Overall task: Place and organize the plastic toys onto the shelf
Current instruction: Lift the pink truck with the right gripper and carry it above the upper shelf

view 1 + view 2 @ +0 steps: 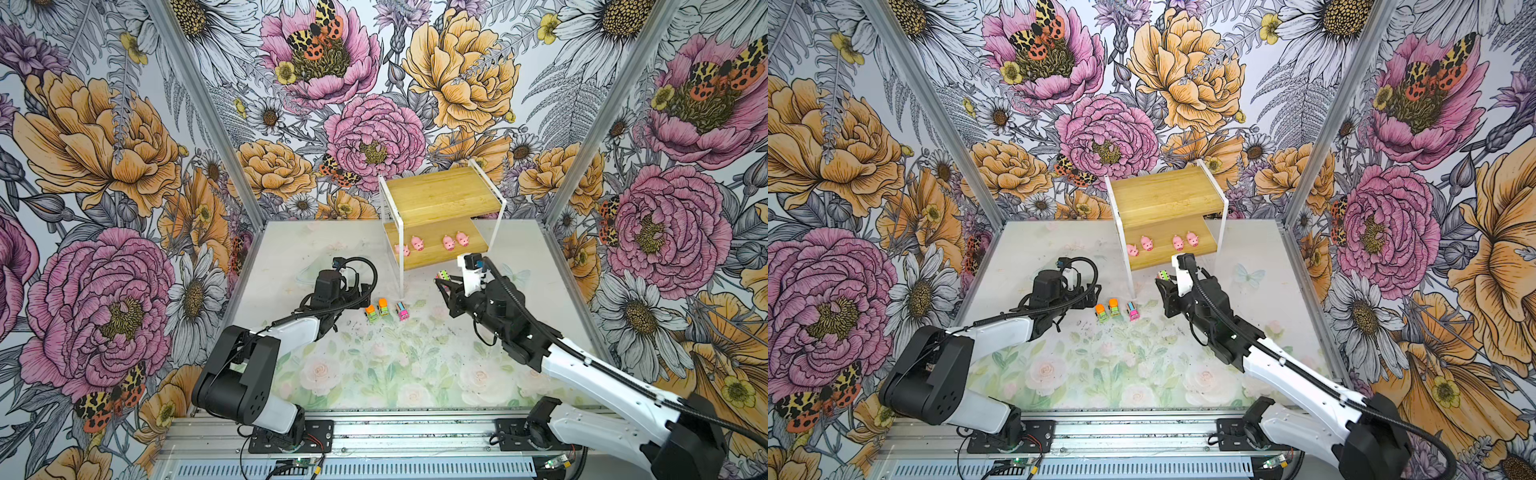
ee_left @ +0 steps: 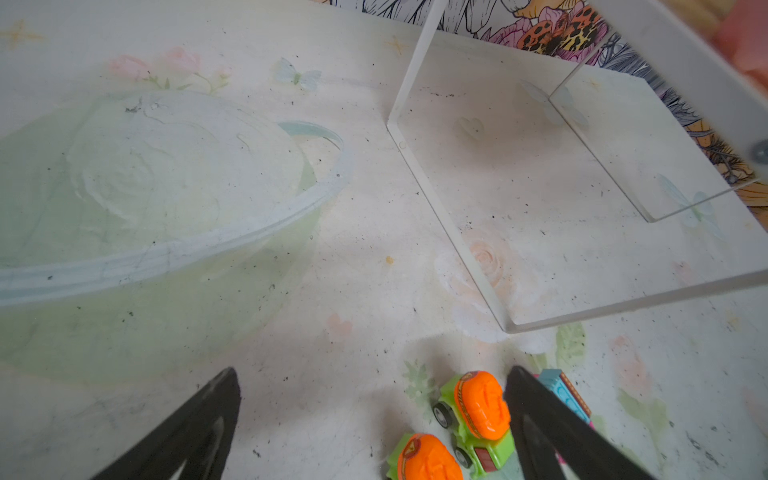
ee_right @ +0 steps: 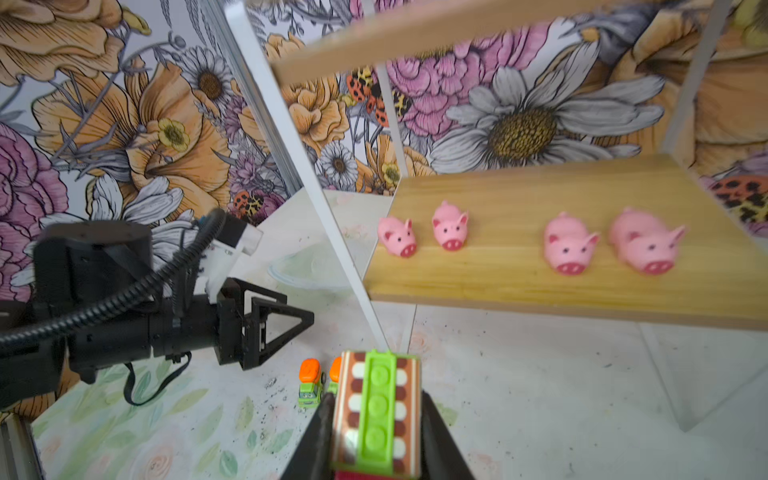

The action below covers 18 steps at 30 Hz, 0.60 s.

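The shelf (image 1: 440,195) (image 1: 1163,191) stands at the back of the table. Several pink pigs (image 1: 448,242) (image 3: 569,245) sit in a row on its lower board (image 3: 540,291); the upper board is bare. My right gripper (image 1: 443,280) (image 3: 376,419) is shut on a pink truck with a green and brown top (image 3: 376,411) (image 1: 1163,275), held above the table just in front of the lower board. Two green trucks with orange tops (image 1: 371,314) (image 1: 383,307) and a pink truck (image 1: 401,311) stand on the table. My left gripper (image 1: 362,293) (image 2: 372,386) is open beside them, nothing between its fingers.
A pale green hat is printed on the mat left of the shelf. The shelf's open white side frame (image 2: 449,232) reaches the table near the trucks. Flowered walls close in the back and both sides. A metal rail (image 1: 374,432) runs along the front.
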Available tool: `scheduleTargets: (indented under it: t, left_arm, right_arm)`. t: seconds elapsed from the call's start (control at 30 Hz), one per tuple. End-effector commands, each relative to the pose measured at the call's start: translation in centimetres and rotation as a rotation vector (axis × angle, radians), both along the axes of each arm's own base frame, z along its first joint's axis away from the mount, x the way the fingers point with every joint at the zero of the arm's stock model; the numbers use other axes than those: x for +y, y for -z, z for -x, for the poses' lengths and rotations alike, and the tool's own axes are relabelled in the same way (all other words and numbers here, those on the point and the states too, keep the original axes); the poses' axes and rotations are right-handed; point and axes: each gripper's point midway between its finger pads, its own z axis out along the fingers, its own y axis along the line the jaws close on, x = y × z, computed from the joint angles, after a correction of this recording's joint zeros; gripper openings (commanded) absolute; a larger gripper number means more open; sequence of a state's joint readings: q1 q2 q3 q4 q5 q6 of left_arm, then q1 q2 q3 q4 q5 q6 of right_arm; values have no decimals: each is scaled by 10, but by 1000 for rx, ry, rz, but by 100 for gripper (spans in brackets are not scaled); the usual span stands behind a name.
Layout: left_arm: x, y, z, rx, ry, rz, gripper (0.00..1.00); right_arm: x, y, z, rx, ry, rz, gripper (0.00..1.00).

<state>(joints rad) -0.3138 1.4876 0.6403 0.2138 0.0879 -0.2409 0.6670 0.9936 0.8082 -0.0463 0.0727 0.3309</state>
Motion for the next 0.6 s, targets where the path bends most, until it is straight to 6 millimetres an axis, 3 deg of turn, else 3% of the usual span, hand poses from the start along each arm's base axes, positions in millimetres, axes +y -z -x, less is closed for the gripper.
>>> scheduleTargets:
  t: [0.0,0.17,0.3,0.4,0.57]
  left_arm:
    - [2,-7,1,-16,0,23,99]
    - [-3,-10,0,-19,17,38,99]
    - [-5,-13,-1,-21,21,49,99]
    - [-6,-14,-1,-21,22,52,99]
    - [-4,-14,2,-22,20,48,99]
  right_arm:
    - [-36,-19,1,63,79,107,12]
    - [-57,-98,-30,14,118,85,12]
    - [-74,-140,-73,-9,179,58,12]
    - [-87,-153,-104,-21,260,70,11]
    - [-90,-143,-151,9,303,100,11]
